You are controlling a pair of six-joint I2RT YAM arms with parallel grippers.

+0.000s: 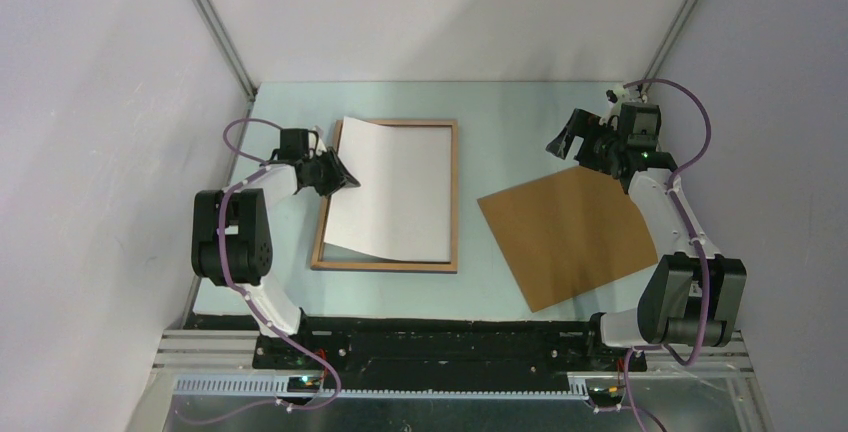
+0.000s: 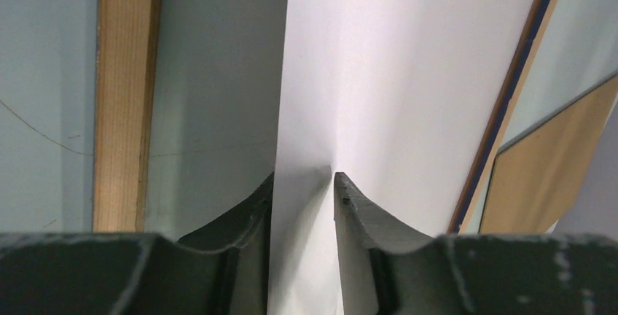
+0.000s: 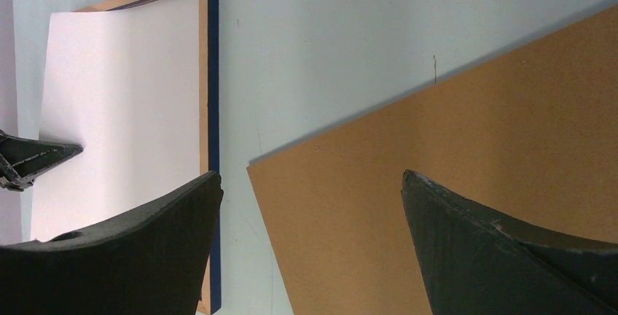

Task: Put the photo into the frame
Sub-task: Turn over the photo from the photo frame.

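Note:
The photo point(image 1: 395, 187) lies white back up inside the frame point(image 1: 455, 202), which rests wood-brown back up on the table. The photo's left edge is curled up off the frame. My left gripper point(image 1: 345, 177) is at that raised left edge, and in the left wrist view point(image 2: 304, 176) its fingers are parted around the photo's edge, with the frame's border point(image 2: 120, 96) below. My right gripper point(image 1: 570, 142) is open and empty, above the far corner of the brown backing board point(image 1: 565, 232). The right wrist view shows the gripper point(image 3: 312, 176), photo point(image 3: 116, 96) and frame's blue edge point(image 3: 211, 74).
The brown backing board point(image 3: 474, 147) lies flat and tilted on the table to the right of the frame, with a strip of bare table between them. Grey walls close in the table on the left, back and right.

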